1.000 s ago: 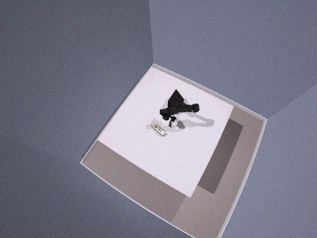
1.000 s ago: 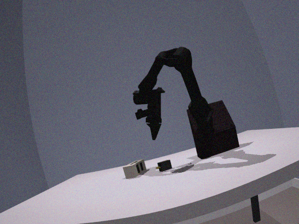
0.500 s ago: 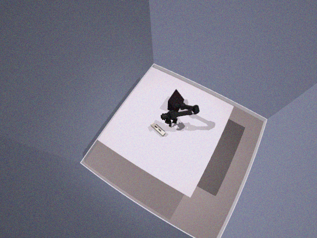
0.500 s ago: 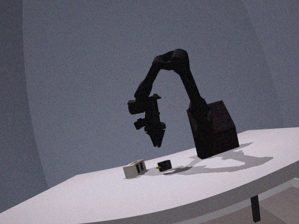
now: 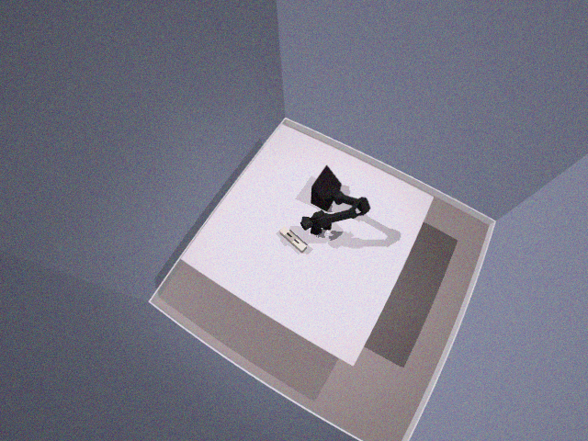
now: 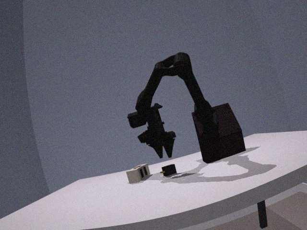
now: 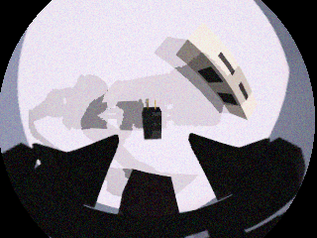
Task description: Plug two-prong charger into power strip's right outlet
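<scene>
The small black two-prong charger [image 6: 169,169] [image 7: 153,122] lies on its side on the white table [image 5: 246,199] [image 6: 99,198], its brass prongs pointing toward the power strip. The cream power strip [image 5: 292,238] [image 6: 137,173] [image 7: 214,73] lies a short way to the charger's left in the exterior view, its two outlets with dark slots showing. My gripper [image 6: 165,155] [image 7: 154,138] [image 5: 315,231] is open and empty. It hangs fingers down, a little above the charger and straddling it in the wrist view. In the top view the arm hides the charger.
The arm's black base block [image 5: 325,187] [image 6: 220,133] stands on the table behind and to the right of the charger. The table's edge curves along the front in the exterior view, with a dark leg [image 6: 262,213] below it.
</scene>
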`<action>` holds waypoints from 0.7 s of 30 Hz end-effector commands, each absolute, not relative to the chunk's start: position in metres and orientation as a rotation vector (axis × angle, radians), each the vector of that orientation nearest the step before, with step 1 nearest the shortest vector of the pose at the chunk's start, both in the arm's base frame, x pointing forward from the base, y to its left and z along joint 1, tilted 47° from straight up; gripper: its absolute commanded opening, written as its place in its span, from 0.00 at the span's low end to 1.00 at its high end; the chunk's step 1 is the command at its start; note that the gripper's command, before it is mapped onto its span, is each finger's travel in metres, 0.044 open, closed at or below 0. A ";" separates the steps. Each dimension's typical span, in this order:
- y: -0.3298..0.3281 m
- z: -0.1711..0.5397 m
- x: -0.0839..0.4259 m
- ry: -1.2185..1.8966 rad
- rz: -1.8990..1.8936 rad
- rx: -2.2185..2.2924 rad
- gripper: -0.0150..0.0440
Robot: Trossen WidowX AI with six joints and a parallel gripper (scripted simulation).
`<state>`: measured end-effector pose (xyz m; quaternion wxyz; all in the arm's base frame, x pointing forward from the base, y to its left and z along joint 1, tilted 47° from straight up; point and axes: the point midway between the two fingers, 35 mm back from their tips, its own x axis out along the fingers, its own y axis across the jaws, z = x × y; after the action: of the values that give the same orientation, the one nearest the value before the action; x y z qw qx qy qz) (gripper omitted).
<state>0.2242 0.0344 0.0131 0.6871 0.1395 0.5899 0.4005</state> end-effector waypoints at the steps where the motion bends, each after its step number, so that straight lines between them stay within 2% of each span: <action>1: 0.038 0.011 0.223 1.328 0.922 0.287 1.00; 21: 0.056 -0.007 0.222 1.328 0.921 0.286 1.00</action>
<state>0.2239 0.0516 -0.0030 0.6849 0.1233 0.5893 0.4103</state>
